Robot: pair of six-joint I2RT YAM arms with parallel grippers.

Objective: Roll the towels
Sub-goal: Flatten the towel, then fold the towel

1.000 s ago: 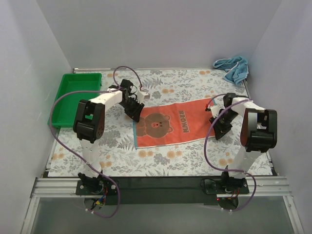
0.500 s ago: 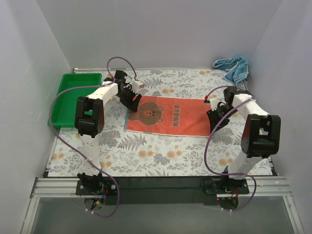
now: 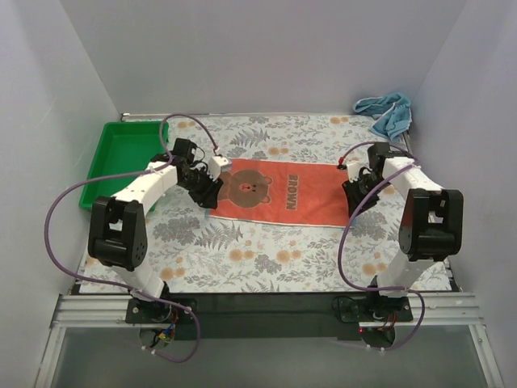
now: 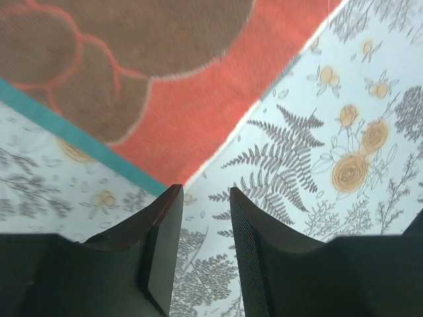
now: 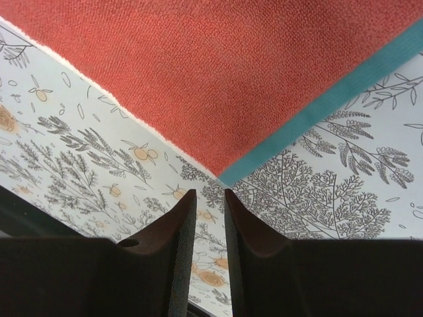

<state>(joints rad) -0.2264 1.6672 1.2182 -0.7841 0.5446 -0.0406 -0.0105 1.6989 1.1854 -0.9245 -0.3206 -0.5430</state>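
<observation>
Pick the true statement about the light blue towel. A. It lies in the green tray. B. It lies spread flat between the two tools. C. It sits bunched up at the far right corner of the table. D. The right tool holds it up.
C: the light blue towel is a crumpled heap at the far right corner, while the red towel is the one spread flat.

One red towel (image 3: pixel 279 194), one blue towel (image 3: pixel 388 112) and one green tray (image 3: pixel 119 155)
</observation>
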